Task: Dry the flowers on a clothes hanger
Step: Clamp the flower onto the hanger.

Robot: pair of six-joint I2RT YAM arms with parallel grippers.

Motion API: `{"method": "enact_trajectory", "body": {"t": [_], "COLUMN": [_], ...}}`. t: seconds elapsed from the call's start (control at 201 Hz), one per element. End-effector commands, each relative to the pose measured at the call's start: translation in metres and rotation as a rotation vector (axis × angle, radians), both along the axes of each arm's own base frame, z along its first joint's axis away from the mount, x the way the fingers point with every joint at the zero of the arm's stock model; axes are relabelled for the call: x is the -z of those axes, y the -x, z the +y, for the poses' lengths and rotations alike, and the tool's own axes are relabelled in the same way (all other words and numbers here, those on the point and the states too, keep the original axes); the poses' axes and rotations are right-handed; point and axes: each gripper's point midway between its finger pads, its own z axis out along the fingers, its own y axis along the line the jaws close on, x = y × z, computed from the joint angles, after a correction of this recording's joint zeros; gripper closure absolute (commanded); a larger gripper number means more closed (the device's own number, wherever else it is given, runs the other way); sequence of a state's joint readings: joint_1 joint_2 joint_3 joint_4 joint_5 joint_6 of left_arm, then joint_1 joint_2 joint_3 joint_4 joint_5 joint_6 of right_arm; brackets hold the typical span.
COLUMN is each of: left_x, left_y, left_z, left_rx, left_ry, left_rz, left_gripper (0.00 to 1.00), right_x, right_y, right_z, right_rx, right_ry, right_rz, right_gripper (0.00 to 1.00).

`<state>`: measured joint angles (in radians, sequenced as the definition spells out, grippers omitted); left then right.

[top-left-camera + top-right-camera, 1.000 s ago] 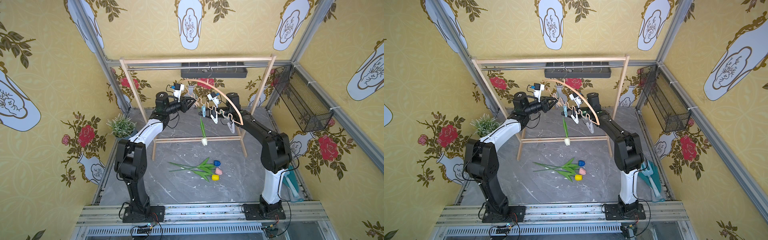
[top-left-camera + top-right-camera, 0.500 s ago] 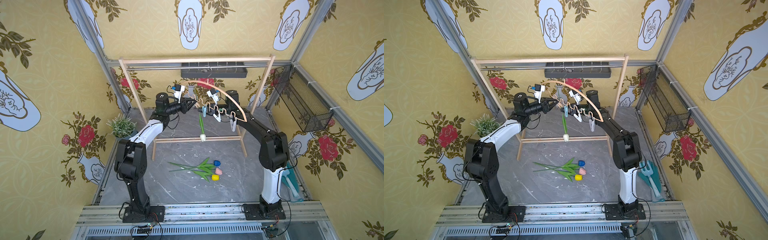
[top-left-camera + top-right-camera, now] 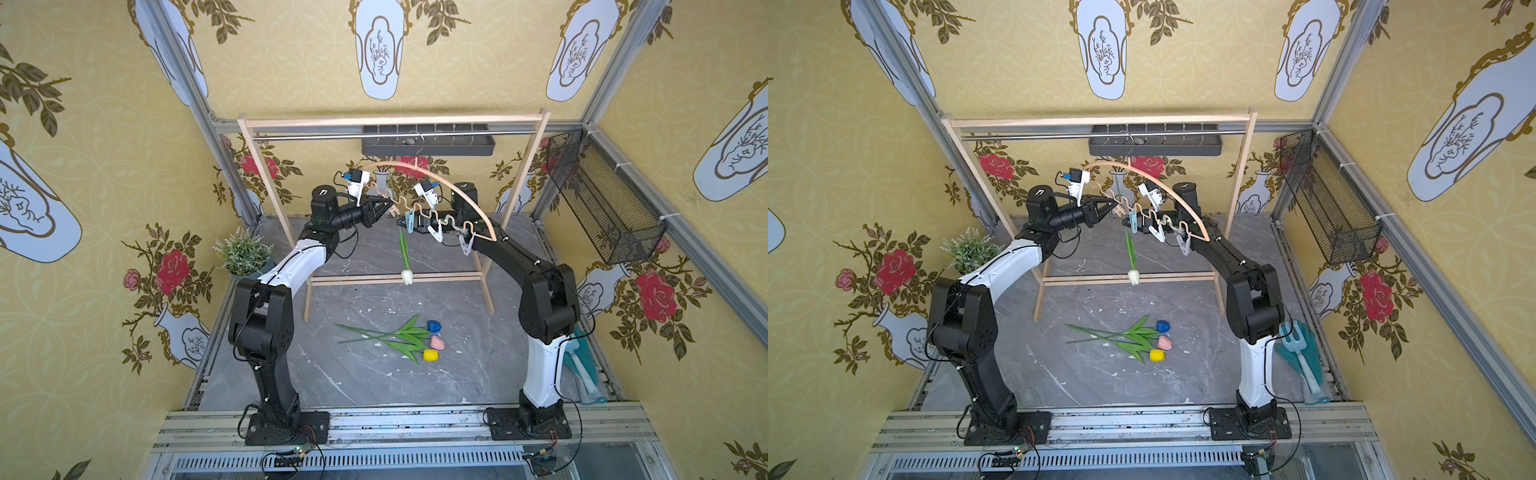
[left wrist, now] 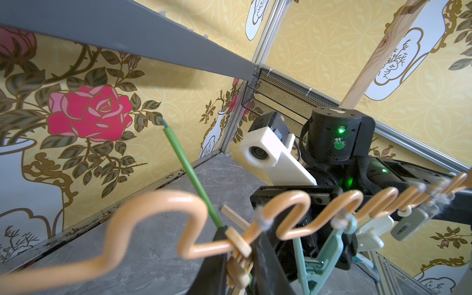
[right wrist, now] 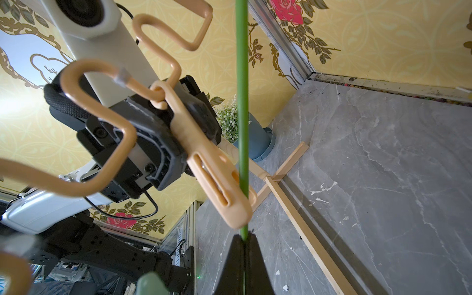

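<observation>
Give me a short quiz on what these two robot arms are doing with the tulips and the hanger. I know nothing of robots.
1. True or false: the white artificial tulip hangs head down, its green stem clamped in the right gripper.
2. How many other tulips lie on the grey marble floor? A two, B three, C four.
3. Fill in: the left gripper squeezes a beige plastic ____ that hangs from the arched light-wood clothes hanger.
Key: 1 true; 2 B; 3 peg.
</observation>
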<state>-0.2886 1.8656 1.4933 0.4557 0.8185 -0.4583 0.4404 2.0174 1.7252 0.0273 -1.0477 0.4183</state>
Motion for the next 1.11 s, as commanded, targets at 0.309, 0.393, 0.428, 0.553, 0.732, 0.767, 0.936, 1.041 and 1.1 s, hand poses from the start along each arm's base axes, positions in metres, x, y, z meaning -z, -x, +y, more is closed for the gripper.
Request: {"method": "enact_trajectory", "body": {"t": [0.309,0.393,0.428,0.553,0.732,0.767,0.936,1.041,1.1], "left_x": [-0.001,-0.001,-0.001,-0.001,-0.003,-0.002,-0.003,-0.004,-0.005], "left_y": [0.001,0.001,0.002,0.001,0.003,0.002,0.002,0.001,-0.001], "left_z": [-0.001,-0.001,-0.001,-0.001,0.000,0.000,0.001,0.007,0.014], "left_rx": [0.009,0.010,0.011,0.011,0.005,0.006,0.000,-0.030,-0.065], "left_ry": [0.013,0.014,0.015,0.018,0.024,0.025,0.028,0.027,0.031], "left_rz": [0.006,0.003,0.005,0.006,0.000,-0.001,-0.004,-0.007,-0.003], "left_gripper": [0.76,0.76,0.76,0.74,0.61,0.59,0.56,0.53,0.48], "right_x": [-0.020,-0.022,-0.021,-0.022,-0.022,-0.023,-0.024,-0.021,-0.018], "right_y": [0.003,0.003,0.003,0.002,0.002,0.002,0.003,0.002,0.001], "right_z": [0.008,0.008,0.008,0.008,0.008,0.008,0.008,0.007,0.006], "right_rx": [-0.023,-0.021,-0.019,-0.015,-0.013,-0.013,-0.014,-0.005,0.003], "right_ry": [-0.040,-0.040,-0.039,-0.039,-0.039,-0.041,-0.044,-0.035,-0.026], "right_rz": [-0.071,-0.076,-0.076,-0.079,-0.077,-0.080,-0.079,-0.076,-0.075], "right_gripper": [1.00,1.00,1.00,1.00,1.00,1.00,1.00,1.00,1.00]}}
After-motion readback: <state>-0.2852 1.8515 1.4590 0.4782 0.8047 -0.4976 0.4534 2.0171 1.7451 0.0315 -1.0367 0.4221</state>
